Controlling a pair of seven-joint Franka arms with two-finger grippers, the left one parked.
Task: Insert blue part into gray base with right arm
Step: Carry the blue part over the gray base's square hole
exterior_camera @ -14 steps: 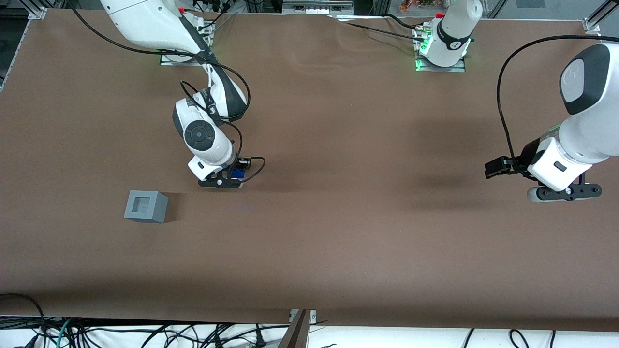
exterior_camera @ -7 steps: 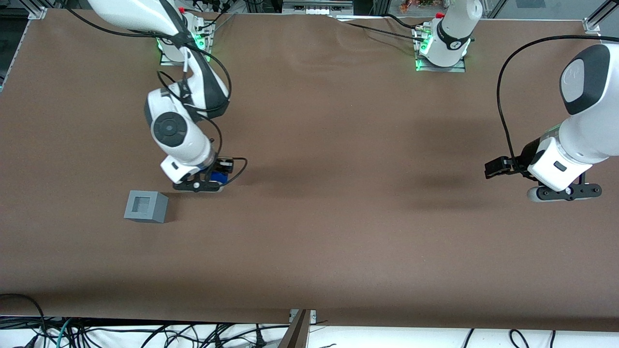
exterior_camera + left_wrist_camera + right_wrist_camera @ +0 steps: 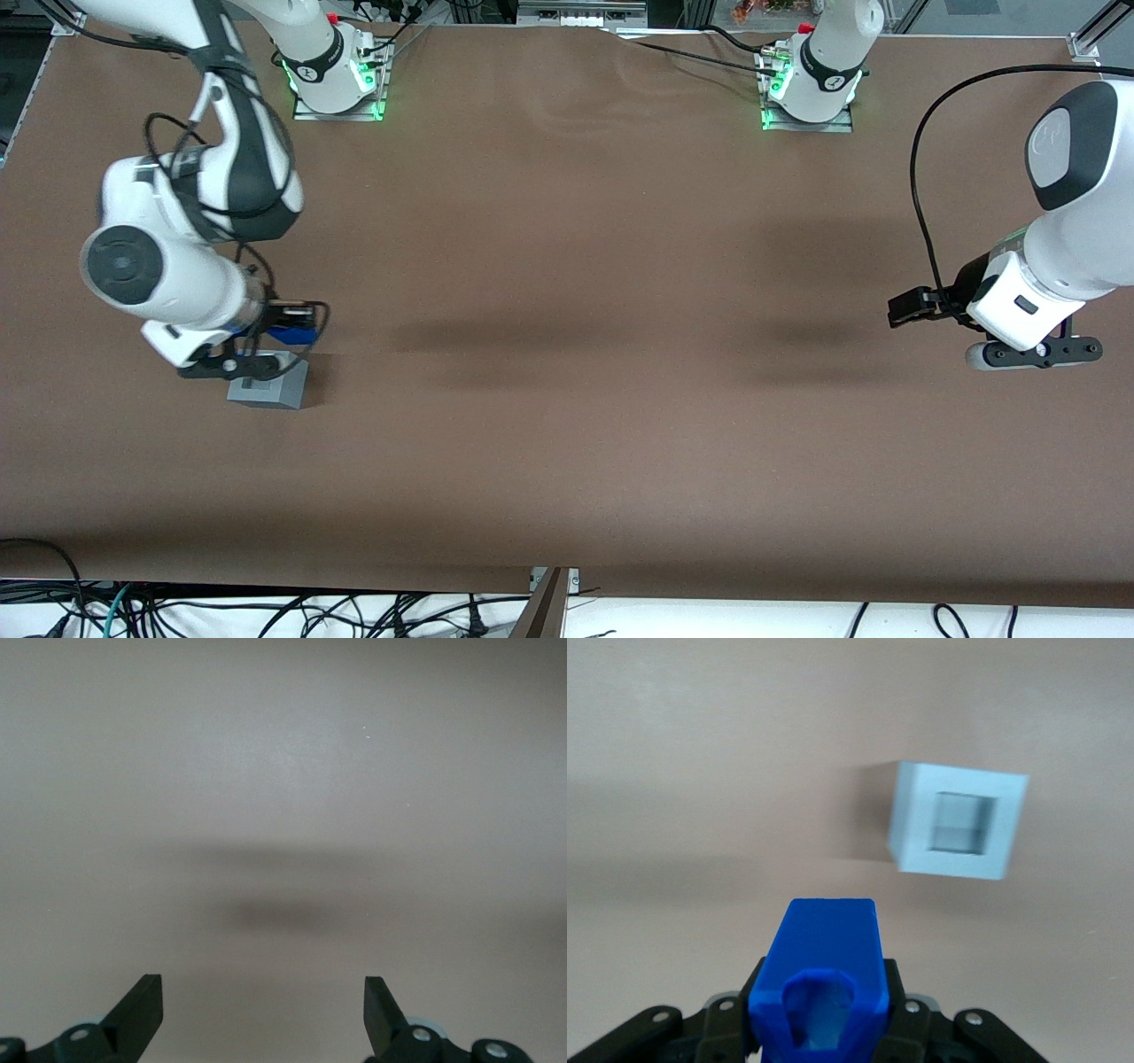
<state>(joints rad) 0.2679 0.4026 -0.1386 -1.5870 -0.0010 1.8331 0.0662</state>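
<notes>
overhead, the gripper [image 3: 232, 364] of the right arm [image 3: 168, 266] is held above the table [image 3: 567, 354], partly over the gray base [image 3: 266, 386]. its 2 fingers are closed on the blue part [image 3: 819, 979]. the gray base sits at about 1 o'clock from the blue part in the right wrist view, apart from it.
</notes>
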